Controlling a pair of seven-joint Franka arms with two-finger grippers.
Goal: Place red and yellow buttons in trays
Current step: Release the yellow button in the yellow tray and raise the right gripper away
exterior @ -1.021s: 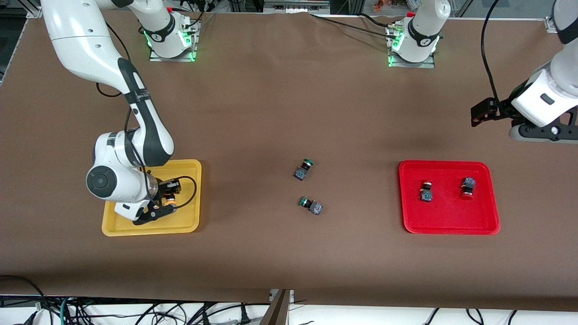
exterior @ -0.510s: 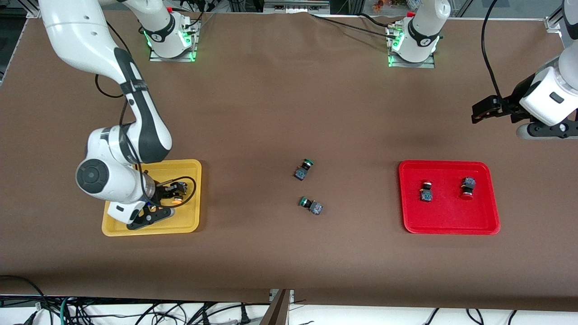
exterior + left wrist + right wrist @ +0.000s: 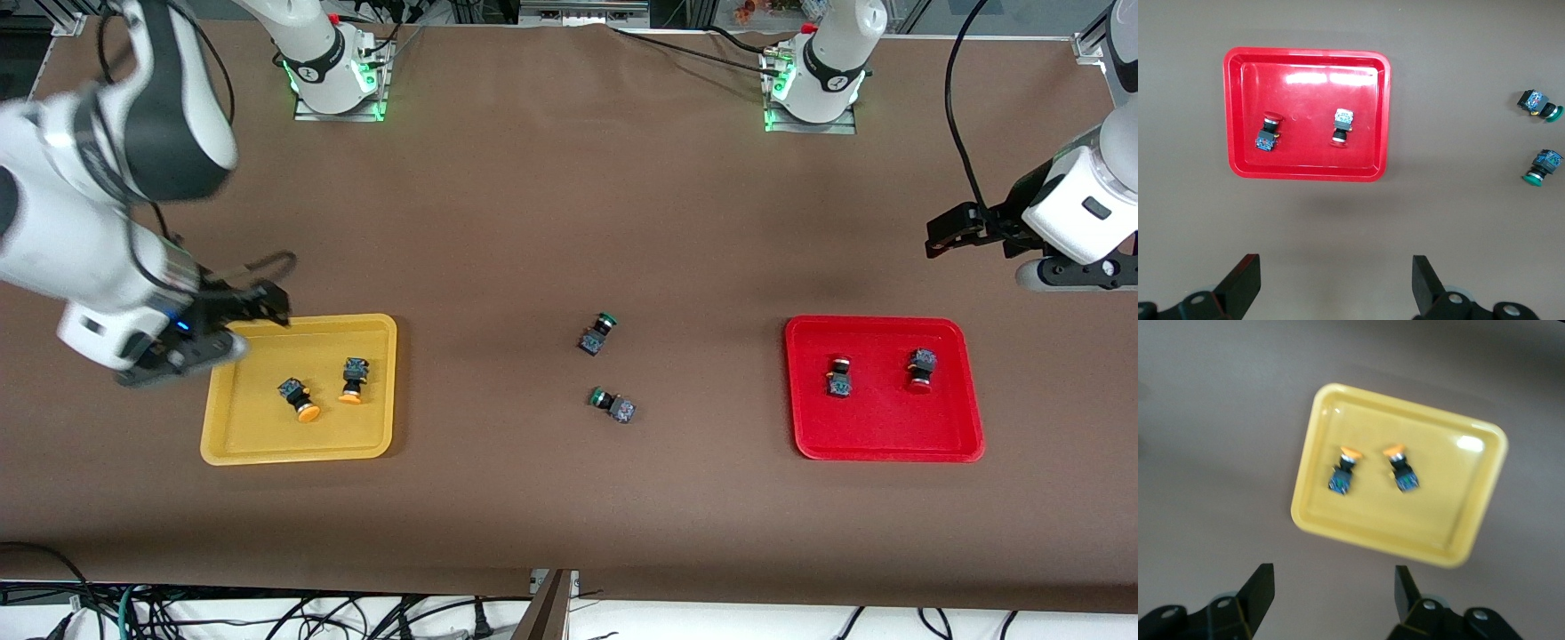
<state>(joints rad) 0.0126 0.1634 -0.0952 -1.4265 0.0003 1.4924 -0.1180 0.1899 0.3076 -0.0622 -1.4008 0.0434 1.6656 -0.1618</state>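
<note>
Two yellow-capped buttons (image 3: 298,397) (image 3: 352,380) lie in the yellow tray (image 3: 267,436). Two red-capped buttons (image 3: 838,377) (image 3: 921,370) lie in the red tray (image 3: 889,427). My right gripper (image 3: 267,307) is open and empty, raised over the table at the yellow tray's corner toward the right arm's end. Its wrist view shows the tray (image 3: 1438,513) and both buttons (image 3: 1343,470) (image 3: 1402,470) ahead of the open gripper (image 3: 1335,597). My left gripper (image 3: 944,229) is open and empty, high over the table beside the red tray. The left wrist view shows the red tray (image 3: 1305,153) with its buttons (image 3: 1269,130) (image 3: 1342,127).
Two green-capped buttons (image 3: 597,333) (image 3: 613,404) lie on the brown table between the trays. They also show in the left wrist view (image 3: 1539,105) (image 3: 1542,167). The arm bases (image 3: 333,67) (image 3: 813,76) stand farthest from the camera.
My right gripper has let go of a yellow button in the yellow tray, risen and swung off toward the right arm's end. Both yellow buttons now show. The left arm barely moved.
</note>
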